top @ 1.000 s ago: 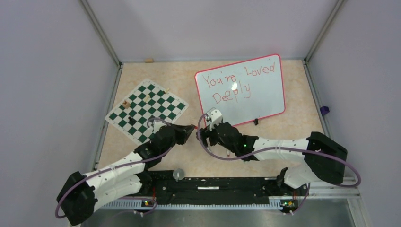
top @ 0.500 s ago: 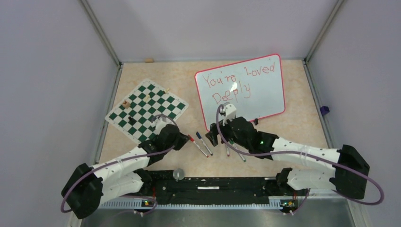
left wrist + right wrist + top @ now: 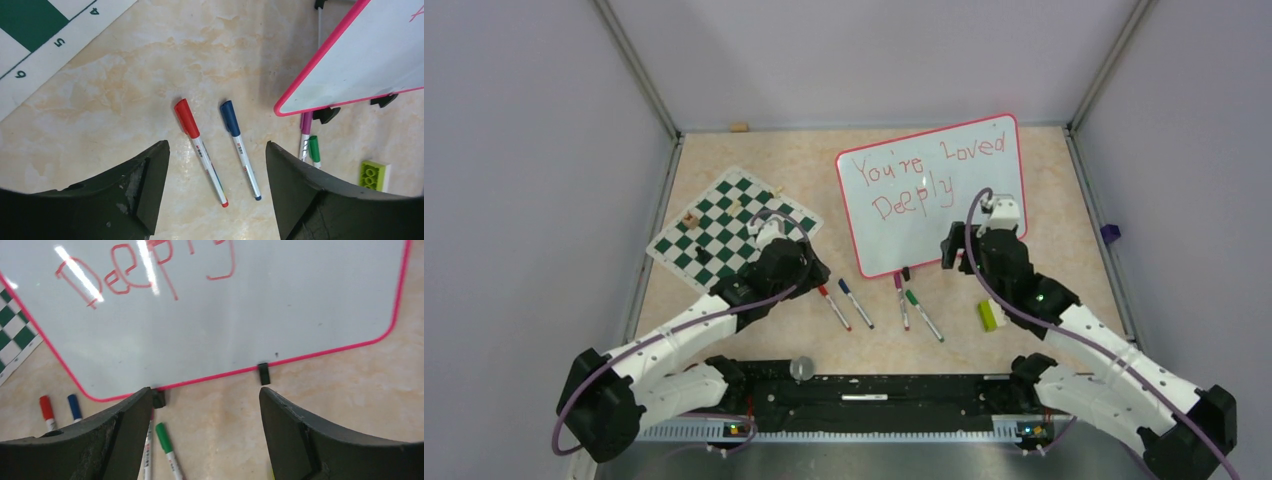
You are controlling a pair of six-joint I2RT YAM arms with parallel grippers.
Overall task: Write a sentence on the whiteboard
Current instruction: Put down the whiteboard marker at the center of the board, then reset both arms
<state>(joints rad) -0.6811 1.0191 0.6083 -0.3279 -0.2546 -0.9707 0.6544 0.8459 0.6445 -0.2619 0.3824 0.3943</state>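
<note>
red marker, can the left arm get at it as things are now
Probably yes. The left gripper hangs open right above the red marker, which lies flat on the bare table, apart from the blue marker beside it. Nothing covers it or stands in between.

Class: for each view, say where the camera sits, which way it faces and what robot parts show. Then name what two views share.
Top external: fixed above and behind, facing down on the table; left arm, right arm, whiteboard and chess mat show.
Left wrist: on the left arm, facing down through the open left gripper at the red marker and blue marker.
Right wrist: on the right arm, facing the whiteboard's near edge through the open right gripper.
Shared: both wrist views show the red marker, blue marker and green marker.
</note>
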